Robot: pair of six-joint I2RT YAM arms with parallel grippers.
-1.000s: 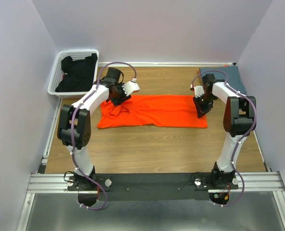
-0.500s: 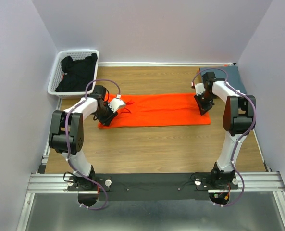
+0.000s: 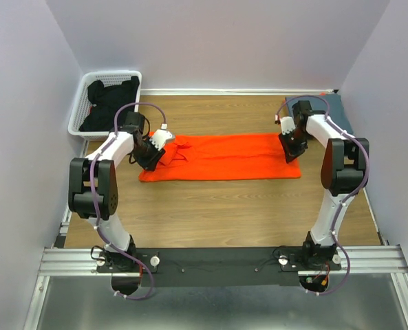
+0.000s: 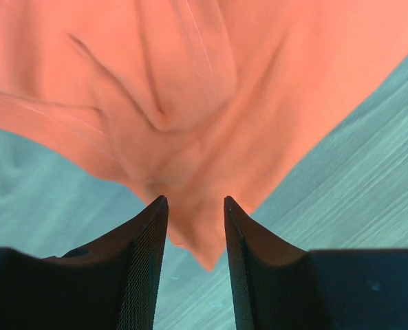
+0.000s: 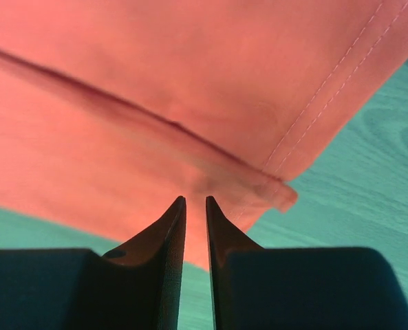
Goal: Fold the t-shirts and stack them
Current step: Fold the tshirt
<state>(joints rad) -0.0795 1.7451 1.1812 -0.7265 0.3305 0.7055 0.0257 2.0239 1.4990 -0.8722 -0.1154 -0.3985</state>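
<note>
Standing by the rig, I see one white plastic lattice basket (image 3: 114,73) at the far left corner of the wooden table (image 3: 224,213). It holds a heap of dark, nearly black cloth (image 3: 111,106); whether that is one garment or several, I cannot tell.

I count two t-shirts out on the table. The bright orange t-shirt (image 3: 224,157) lies across the middle as one long band, running from left to right, smooth along most of its length and rumpled at its left end. The slate blue-grey t-shirt (image 3: 338,104) sits folded flat at the far right corner, just behind the right arm and apart from the orange one.

There are two arms, one at each end of the orange band. The left gripper (image 4: 195,201) has its jaws partly apart, with a bunched point of orange cloth lying on the table beyond them. The right gripper (image 5: 195,199) has its jaws nearly together, empty, close to a folded edge near the stitched hem.
</note>
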